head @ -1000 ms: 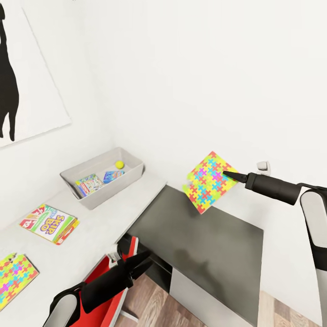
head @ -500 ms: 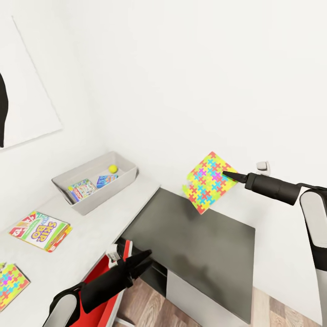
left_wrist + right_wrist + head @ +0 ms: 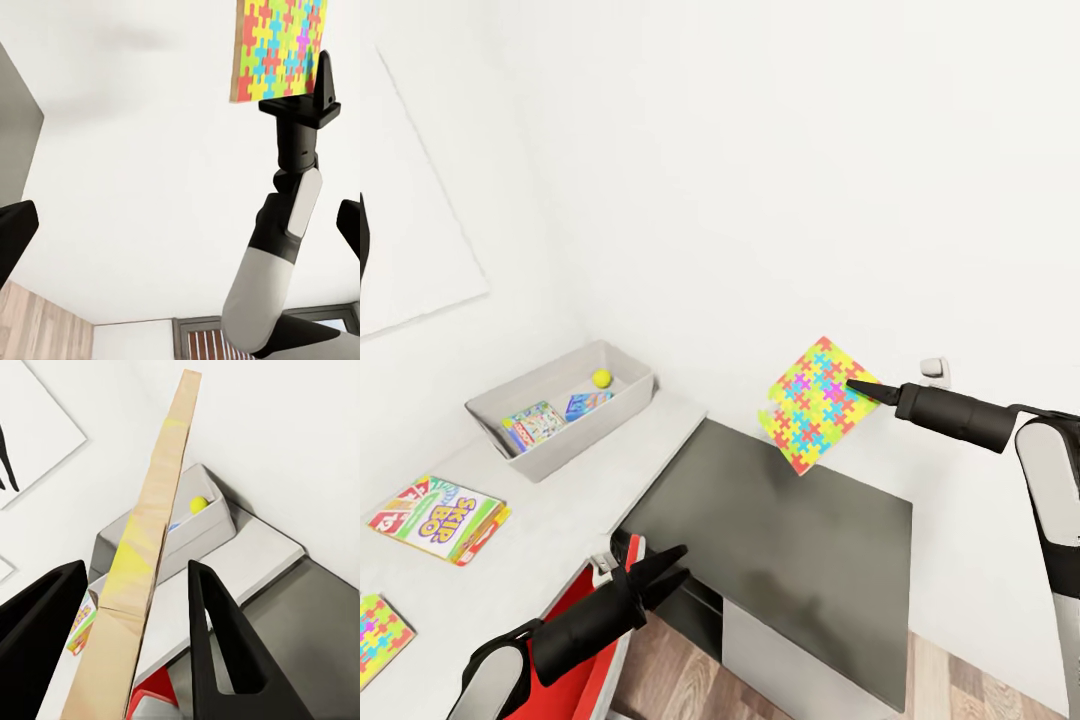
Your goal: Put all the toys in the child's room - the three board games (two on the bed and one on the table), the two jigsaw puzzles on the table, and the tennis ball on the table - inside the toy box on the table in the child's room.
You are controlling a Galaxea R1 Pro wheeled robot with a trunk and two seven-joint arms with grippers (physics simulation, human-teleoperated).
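My right gripper point(image 3: 853, 386) is shut on one corner of a jigsaw puzzle point(image 3: 815, 405), a bright multicoloured square held tilted in the air over the dark grey corner section point(image 3: 780, 530). Seen edge-on in the right wrist view, the puzzle point(image 3: 154, 547) stands between the black fingers point(image 3: 225, 645). The toy box point(image 3: 628, 398) rests on the pale table point(image 3: 570, 510) and holds the tennis ball point(image 3: 601, 378), a green-white game point(image 3: 532, 424) and a blue game point(image 3: 588, 402). The SKIP BO box point(image 3: 438, 518) and a second puzzle point(image 3: 378, 635) lie on the tabletop. My left gripper point(image 3: 663, 568) hangs open and empty by the table's front edge.
A red chair point(image 3: 575, 665) sits under my left arm beside the table. White walls close in behind the table and the corner section, with a white poster point(image 3: 410, 250) on the left wall. Wooden floor point(image 3: 680, 670) shows below.
The whole view has swung, so the table and toy box sit further left in the picture. My right gripper still holds the puzzle in the same pose.
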